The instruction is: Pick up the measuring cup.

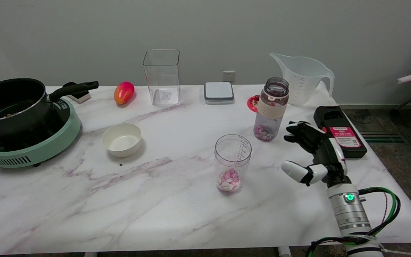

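Note:
The measuring cup (233, 162) is a clear upright cylinder with printed marks, standing mid-table with pink and white pieces in its bottom. My right hand (321, 150) hovers to the cup's right, well apart from it. Its dark fingers (300, 132) are spread toward the cup, the white-tipped thumb is held out below them, and it holds nothing. Between the hand and the cup lies bare table.
A tinted bottle (271, 109) stands just behind the hand's fingers. A black box with a pink label (339, 132) lies at the right edge, a translucent jug (303, 78) behind it. Further left are a white bowl (121, 139), a clear square container (162, 76) and a pot on a green cooker (27, 142).

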`<move>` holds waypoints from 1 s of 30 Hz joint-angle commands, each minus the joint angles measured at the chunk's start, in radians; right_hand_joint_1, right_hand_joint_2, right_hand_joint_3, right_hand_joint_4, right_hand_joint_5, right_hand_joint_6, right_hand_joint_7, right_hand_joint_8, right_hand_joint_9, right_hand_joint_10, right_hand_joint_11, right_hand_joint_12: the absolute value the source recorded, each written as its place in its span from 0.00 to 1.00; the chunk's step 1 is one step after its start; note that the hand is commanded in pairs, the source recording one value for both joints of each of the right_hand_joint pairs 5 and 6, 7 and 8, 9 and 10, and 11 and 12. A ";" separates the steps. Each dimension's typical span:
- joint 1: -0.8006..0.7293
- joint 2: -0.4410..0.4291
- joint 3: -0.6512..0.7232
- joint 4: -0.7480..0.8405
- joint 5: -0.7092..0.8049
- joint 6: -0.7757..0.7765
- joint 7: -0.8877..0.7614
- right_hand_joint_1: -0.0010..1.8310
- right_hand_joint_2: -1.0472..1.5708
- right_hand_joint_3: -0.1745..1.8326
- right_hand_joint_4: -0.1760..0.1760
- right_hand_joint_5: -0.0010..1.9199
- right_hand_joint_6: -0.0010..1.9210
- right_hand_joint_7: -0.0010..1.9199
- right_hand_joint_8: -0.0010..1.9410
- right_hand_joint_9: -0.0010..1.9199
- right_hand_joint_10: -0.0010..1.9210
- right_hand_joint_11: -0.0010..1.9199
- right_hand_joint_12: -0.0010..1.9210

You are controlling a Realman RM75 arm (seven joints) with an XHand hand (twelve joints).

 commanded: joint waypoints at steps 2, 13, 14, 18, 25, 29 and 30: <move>0.026 -0.061 -0.100 -0.081 -0.120 0.008 0.145 0.63 0.31 0.62 0.50 0.43 0.43 0.26 0.26 0.26 0.26 0.33 0.33; 0.120 -0.074 -0.105 -0.162 -0.163 -0.025 0.216 0.63 0.29 0.63 0.50 0.38 0.38 0.26 0.26 0.25 0.25 0.33 0.33; 0.126 -0.074 -0.105 -0.166 -0.167 -0.032 0.222 0.63 0.29 0.63 0.50 0.36 0.36 0.26 0.26 0.25 0.25 0.33 0.33; 0.146 -0.074 -0.105 -0.169 -0.168 -0.044 0.233 0.63 0.28 0.64 0.50 0.32 0.32 0.26 0.26 0.25 0.25 0.32 0.32; 0.161 -0.075 -0.105 -0.169 -0.168 -0.078 0.252 0.63 0.28 0.64 0.50 0.28 0.28 0.26 0.25 0.25 0.25 0.32 0.32; 0.180 -0.075 -0.103 -0.169 -0.167 -0.102 0.252 0.63 0.28 0.65 0.50 0.27 0.27 0.26 0.25 0.24 0.24 0.32 0.32; 0.186 -0.075 -0.103 -0.169 -0.166 -0.107 0.252 0.63 0.28 0.65 0.50 0.27 0.27 0.26 0.25 0.24 0.24 0.32 0.32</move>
